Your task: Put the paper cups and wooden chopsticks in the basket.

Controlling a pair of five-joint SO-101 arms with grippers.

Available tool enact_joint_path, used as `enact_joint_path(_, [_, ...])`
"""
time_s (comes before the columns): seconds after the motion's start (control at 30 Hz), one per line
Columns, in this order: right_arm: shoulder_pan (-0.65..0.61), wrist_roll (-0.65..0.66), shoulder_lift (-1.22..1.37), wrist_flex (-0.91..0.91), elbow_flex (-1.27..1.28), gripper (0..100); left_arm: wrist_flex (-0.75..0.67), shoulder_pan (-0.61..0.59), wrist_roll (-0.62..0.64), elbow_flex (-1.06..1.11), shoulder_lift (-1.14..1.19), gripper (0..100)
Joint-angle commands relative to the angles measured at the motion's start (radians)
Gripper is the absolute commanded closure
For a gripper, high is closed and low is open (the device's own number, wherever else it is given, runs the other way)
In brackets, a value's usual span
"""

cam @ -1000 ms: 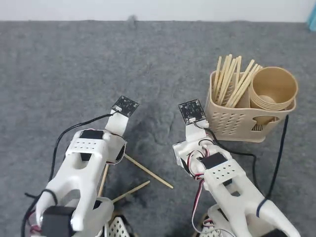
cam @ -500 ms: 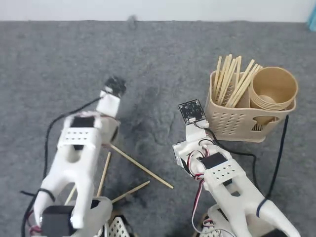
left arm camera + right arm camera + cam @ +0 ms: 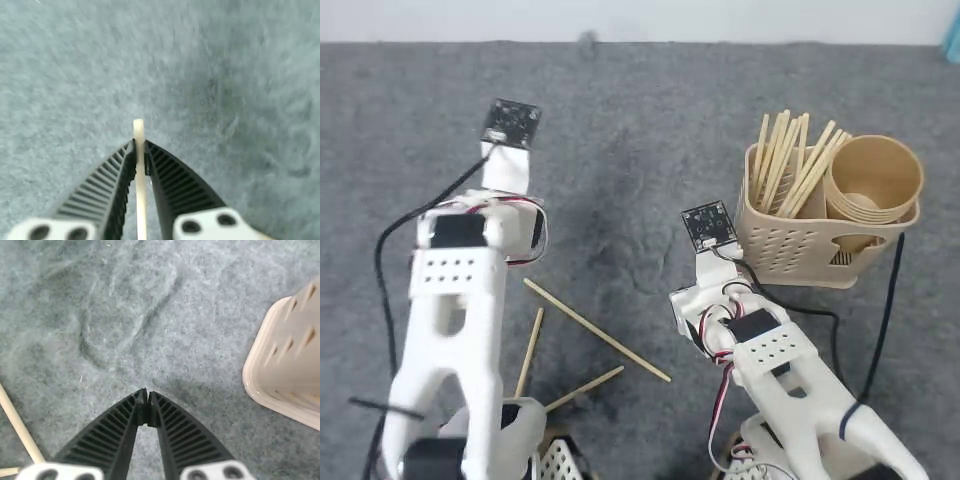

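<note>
Left gripper (image 3: 139,146) is clamped on one wooden chopstick (image 3: 138,129); the stick runs lengthwise between the jaws, its tip poking just past the fingertips, bare grey worktop (image 3: 650,130) beyond it. Right gripper (image 3: 147,394) is closed on nothing, hanging low over the worktop with the basket (image 3: 287,365) near it on one side. The basket already holds the paper cups (image 3: 873,180) and a bundle of sticks (image 3: 790,160). It is well apart from the left gripper, with the right arm between them. Three loose chopsticks (image 3: 598,331) lie on the worktop behind the left gripper, beside its arm. Judged risks: a round stick pinched along the jaw line has little holding it against sliding, so a fast swing could let it slip out or droop. The carry path to the basket crosses the right arm, so the stick's hidden tail could clip that arm or its cable. At the basket the tip could jam on the upright bundle or push the light basket over. The loose sticks sit near the left arm's base, so a low return pass could scatter them.
</note>
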Motion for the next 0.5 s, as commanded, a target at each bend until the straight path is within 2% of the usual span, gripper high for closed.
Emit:
enact_joint_path(0.0, [-0.001,0.02,0.008,-0.024,-0.068,99.0,0.006,0.014,0.092,-0.01,-0.15,99])
enact_joint_path(0.47, [-0.001,0.015,0.025,-0.045,-0.061,99.1,0.005,-0.083,0.31,0.067,-0.589,99])
